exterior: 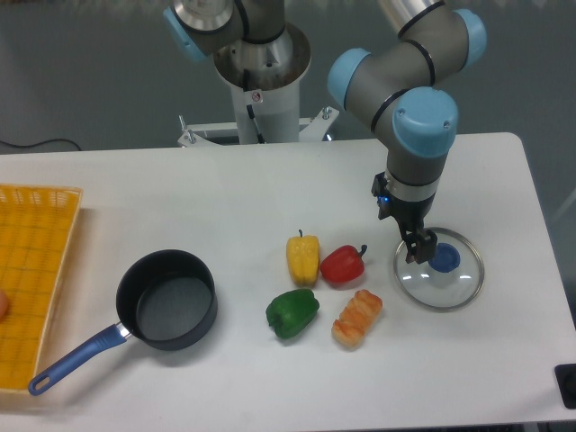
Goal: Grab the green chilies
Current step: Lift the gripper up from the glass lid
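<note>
Glossy green chilies (292, 312), blocky and lobed, beside yellow pepper (302, 258).

Three peppers: green (292, 312), yellow (302, 258), red (342, 265); one pot (167, 300); one lid (439, 268)

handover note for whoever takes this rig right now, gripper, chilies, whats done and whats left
Gripper: over the glass lid by its blue knob, holding nothing I can see; open or shut unclear.
Green chilies: on the table, in front of the yellow pepper, left of the orange bread-like toy.
Done: nothing picked.
Left: move left to the green one, grasp, lift.
</note>
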Robot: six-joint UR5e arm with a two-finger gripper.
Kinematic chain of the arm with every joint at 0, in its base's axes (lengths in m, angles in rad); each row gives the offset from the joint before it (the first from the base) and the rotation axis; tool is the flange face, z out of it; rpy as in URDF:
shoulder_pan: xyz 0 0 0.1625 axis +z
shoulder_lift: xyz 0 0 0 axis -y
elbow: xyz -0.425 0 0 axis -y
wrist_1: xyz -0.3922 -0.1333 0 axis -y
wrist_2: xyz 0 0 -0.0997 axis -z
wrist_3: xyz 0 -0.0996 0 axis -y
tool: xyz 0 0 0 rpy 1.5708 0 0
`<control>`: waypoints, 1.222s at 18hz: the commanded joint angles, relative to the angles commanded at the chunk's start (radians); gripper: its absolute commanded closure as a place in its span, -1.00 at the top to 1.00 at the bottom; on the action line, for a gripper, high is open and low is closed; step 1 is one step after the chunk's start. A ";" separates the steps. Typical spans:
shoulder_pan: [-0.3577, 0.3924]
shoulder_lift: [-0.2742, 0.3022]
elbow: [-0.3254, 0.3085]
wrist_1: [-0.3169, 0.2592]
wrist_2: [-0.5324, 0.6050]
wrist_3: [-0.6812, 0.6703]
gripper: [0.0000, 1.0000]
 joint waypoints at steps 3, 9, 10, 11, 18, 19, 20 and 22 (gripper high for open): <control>0.000 0.002 0.000 -0.002 0.000 0.000 1.00; -0.005 0.005 -0.012 0.000 -0.011 0.003 1.00; -0.005 0.008 -0.015 -0.003 -0.003 -0.006 1.00; -0.006 0.015 -0.018 -0.005 0.000 -0.024 1.00; -0.003 0.028 -0.028 -0.006 0.000 -0.343 1.00; -0.005 0.028 -0.026 -0.006 -0.001 -0.394 1.00; -0.011 0.029 -0.028 -0.008 -0.003 -0.409 1.00; -0.029 0.029 -0.029 -0.006 -0.003 -0.413 1.00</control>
